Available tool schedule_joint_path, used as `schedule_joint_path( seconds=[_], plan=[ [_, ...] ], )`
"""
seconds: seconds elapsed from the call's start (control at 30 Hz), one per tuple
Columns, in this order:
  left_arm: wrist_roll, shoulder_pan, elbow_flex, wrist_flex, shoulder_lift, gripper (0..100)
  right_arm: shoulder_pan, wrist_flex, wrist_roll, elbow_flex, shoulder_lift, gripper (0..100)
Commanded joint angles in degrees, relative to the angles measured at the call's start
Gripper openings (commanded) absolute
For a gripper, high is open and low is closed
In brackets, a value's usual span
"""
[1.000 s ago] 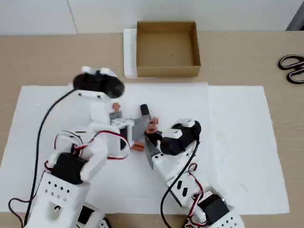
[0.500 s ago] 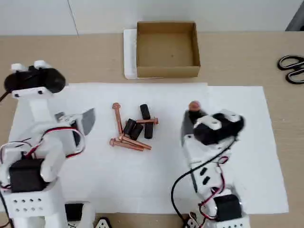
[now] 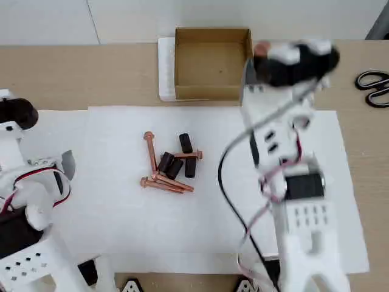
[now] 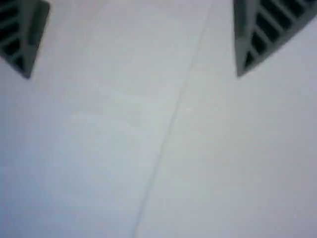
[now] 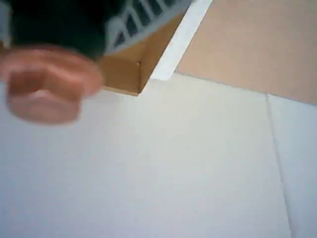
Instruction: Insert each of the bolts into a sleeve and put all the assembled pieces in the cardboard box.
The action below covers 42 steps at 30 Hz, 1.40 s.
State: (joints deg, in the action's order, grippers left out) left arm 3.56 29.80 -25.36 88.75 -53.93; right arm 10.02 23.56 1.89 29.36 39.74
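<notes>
Right gripper [image 3: 254, 61]: clamped on 1 bolted sleeve [image 5: 45, 84]; box [image 3: 213, 92] just beside
Left gripper [image 4: 131, 69]: apart, empty
Handling: likely light, stiff, slippery; hold the sleeve

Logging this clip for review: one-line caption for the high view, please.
Right gripper holds a copper bolt beside the cardboard box; loose bolts and sleeves lie on the paper.

- On the left: sits folded by the desk's left edge, with the left gripper [image 3: 65, 165] pointing down, fingers [image 4: 257, 34] wide apart.
- On the right: stands stretched toward the desk's far side, with the right gripper [image 3: 250, 68] clamped on a bolt [image 5: 44, 84].
</notes>
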Motion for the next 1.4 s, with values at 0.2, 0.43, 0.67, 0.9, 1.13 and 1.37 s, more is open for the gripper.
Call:
schedule_joint_path(
  seconds=[0.2, 0.43, 0.67, 0.9, 1.13, 1.37],
  plan=[
    [3.96, 1.14, 0.75, 4.4, -0.53, 25, -1.45, -11.21, -0.53, -38.15, -46.29, 0.4],
    [3.87, 1.14, 1.1, 7.47, -0.53, 25, -1.45, -11.65, -0.62, -57.93, -69.49, 0.4],
    [3.87, 1.14, 1.01, 8.79, -0.53, 25, -1.19, -11.65, -0.44, -63.03, -80.75, 0.8],
    [3.87, 1.14, 0.92, 8.79, -0.53, 25, -1.36, -11.65, -0.35, -62.77, -84.7, 1.2],
    [3.87, 1.14, 0.92, 8.79, -0.53, 25, -1.1, -11.56, -0.26, -62.68, -86.2, 15.8],
    [3.87, 0.97, 0.92, 8.79, -0.53, 25, -1.1, -11.56, -0.35, -63.03, -85.67, 15.8]
  ],
)
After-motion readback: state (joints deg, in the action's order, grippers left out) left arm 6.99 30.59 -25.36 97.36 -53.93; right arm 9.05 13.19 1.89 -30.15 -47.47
